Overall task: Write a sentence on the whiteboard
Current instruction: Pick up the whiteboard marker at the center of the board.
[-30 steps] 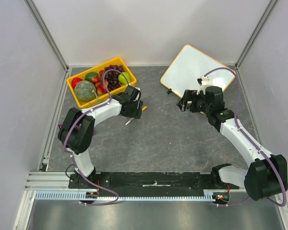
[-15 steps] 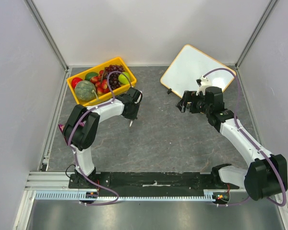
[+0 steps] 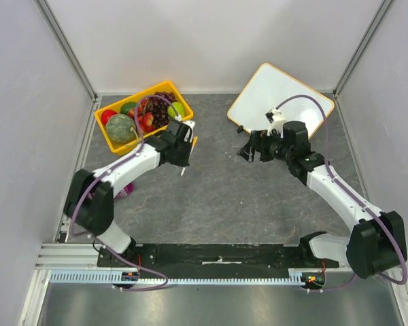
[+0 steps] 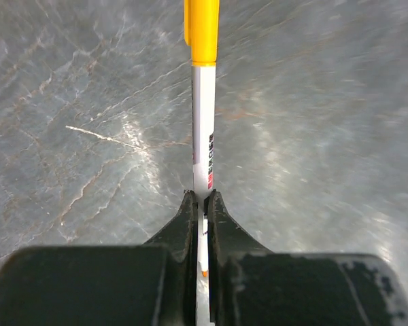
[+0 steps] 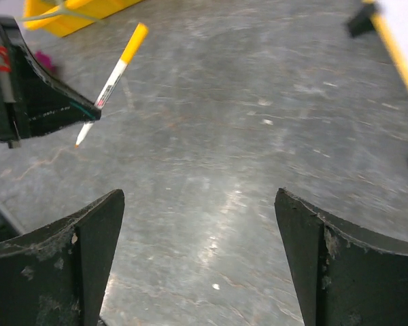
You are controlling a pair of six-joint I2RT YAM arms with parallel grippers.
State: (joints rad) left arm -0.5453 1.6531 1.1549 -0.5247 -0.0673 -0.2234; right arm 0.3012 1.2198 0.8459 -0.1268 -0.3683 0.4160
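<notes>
The whiteboard (image 3: 279, 95), white with an orange-yellow rim, lies at the back right; its face is blank and no sentence shows on it. Its rim appears at the top right of the right wrist view (image 5: 400, 47). My left gripper (image 3: 181, 157) is shut on a white marker with an orange-yellow cap (image 3: 190, 149), held above the grey table near the crate. In the left wrist view the marker (image 4: 204, 129) runs straight out from the closed jaws (image 4: 202, 198), cap pointing away. My right gripper (image 3: 248, 151) hovers open and empty (image 5: 198, 224), facing the marker (image 5: 115, 71).
A yellow crate (image 3: 103, 131) of fruit stands at the back left, also in the right wrist view (image 5: 75, 15). A small magenta object (image 3: 126, 190) lies by the left arm. Walls close in on three sides.
My left gripper has shut on the marker and lifted it off the table, the arm swinging outward. The right gripper has moved left, away from the whiteboard.
</notes>
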